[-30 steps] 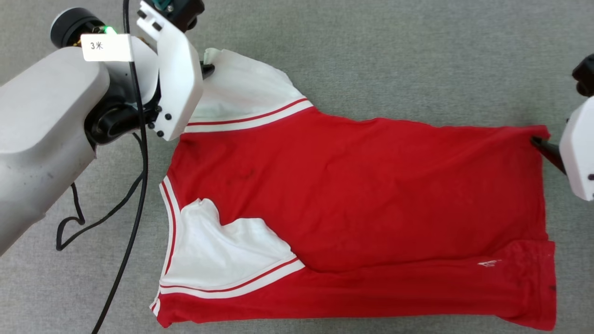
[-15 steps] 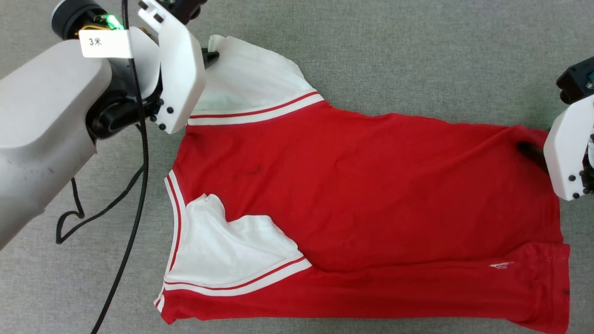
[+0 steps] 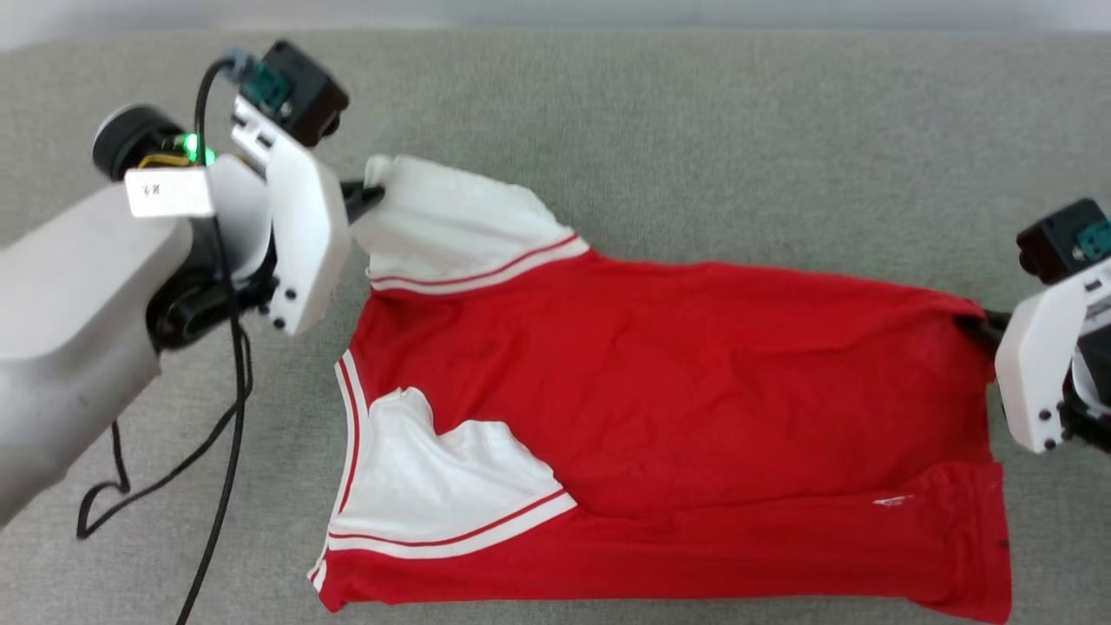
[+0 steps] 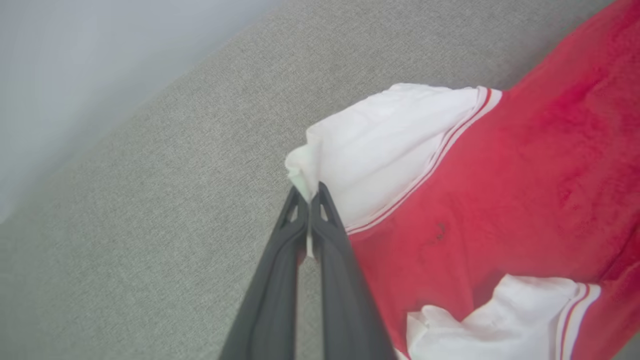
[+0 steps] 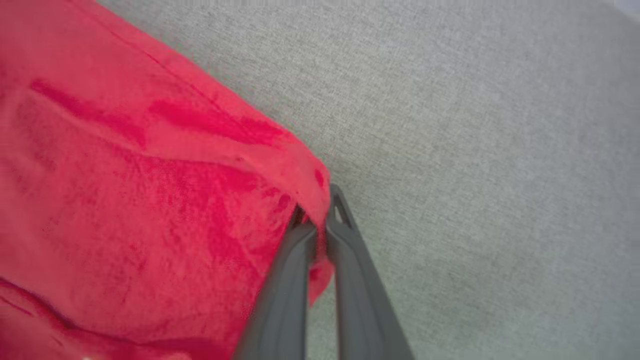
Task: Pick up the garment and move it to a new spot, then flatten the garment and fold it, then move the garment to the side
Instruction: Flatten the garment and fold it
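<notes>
Both clamped: left tool (image 4: 310, 195) on white sleeve (image 4: 380, 145) tip, right tool (image 5: 320, 215) on red hem corner (image 5: 310, 185). Garment (image 3: 677, 382) lay betw. them on bench (image 3: 694, 130), long axis tool-to-tool.

White tag (image 3: 167, 192) on robot's left forearm (image 3: 69, 295), w/ small dark chars too blurred to read. Tiny white mark (image 3: 891, 501), poss. a logo, on red garment (image 3: 694, 382) near its hem; illegible. No readable text.
</notes>
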Tool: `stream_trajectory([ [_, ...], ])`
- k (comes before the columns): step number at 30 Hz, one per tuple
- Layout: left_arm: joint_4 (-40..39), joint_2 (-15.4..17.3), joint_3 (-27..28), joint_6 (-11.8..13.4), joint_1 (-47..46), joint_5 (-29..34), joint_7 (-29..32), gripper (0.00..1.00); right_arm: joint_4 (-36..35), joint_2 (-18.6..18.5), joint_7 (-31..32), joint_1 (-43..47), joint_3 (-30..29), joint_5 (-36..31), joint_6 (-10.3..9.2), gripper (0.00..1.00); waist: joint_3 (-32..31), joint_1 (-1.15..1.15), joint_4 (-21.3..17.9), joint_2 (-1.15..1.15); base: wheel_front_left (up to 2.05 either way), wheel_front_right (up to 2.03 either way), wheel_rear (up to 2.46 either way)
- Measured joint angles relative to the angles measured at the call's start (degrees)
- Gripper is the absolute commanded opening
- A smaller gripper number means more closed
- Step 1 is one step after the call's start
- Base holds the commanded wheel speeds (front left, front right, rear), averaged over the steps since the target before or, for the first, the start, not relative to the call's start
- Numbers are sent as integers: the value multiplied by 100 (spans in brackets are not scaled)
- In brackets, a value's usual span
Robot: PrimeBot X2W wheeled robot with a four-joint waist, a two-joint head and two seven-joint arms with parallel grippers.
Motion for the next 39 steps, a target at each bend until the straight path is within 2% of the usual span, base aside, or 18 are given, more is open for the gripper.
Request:
stream_trajectory([
  [7, -658, 466, -29, 308, 784, -73, -192, 0, -348, -36, -281, 775, -224, 55, 0, 0, -506, 0, -27, 0, 0, 0, 0],
  [13, -1397, 1020, -57, 744, 1655, -169, -332, 0, -719, -4, -346, 1523, -452, 36, 0, 0, -846, 0, -59, 0, 0, 0, 0],
  [16, -1719, 1192, -78, 957, 2156, -265, -438, 0, -862, 16, -335, 1899, -560, 25, 0, 0, -947, 0, -72, 0, 0, 0, 0],
  [23, -2065, 1289, -96, 1300, 3062, -515, -754, 0, -1085, 142, -263, 2594, -872, -9, 0, 0, -965, 0, -59, 0, 0, 0, 0],
  [27, -1981, 1244, -101, 1354, 3351, -560, -804, 0, -1100, 252, -225, 2859, -950, -26, 0, 0, -900, 0, -46, 0, 0, 0, 0],
  [32, -1664, 992, -107, 1345, 3634, -672, -971, 0, -860, 436, -210, 2974, -937, -100, 0, 0, -820, 1, -56, 0, 0, 0, 0],
  [33, -1590, 948, -107, 1345, 3657, -666, -1007, 17, -801, 472, -227, 2974, -933, -96, 0, 18, -819, 1, -59, 0, 0, 0, 0],
  [34, -1528, 904, -108, 1346, 3667, -656, -1053, 17, -758, 498, -287, 2973, -933, -99, 0, 18, -823, 0, -59, 0, 0, 0, 0],
  [35, -1472, 867, -93, 1354, 3678, -639, -1138, 89, -726, 510, -360, 2974, -939, -111, 0, 57, -835, 1, -56, 0, 0, 0, 0],
  [36, -1445, 839, -67, 1371, 3704, -638, -1233, 100, -702, 522, -425, 2974, -950, -109, 1, 100, -857, 1, -54, 0, 0, 0, 0],
  [39, -1413, 836, 27, 1485, 3796, -577, -1575, 100, -815, 499, -590, 2993, -961, -41, 1, 100, -963, 1, -52, 0, 0, 0, 0],
])
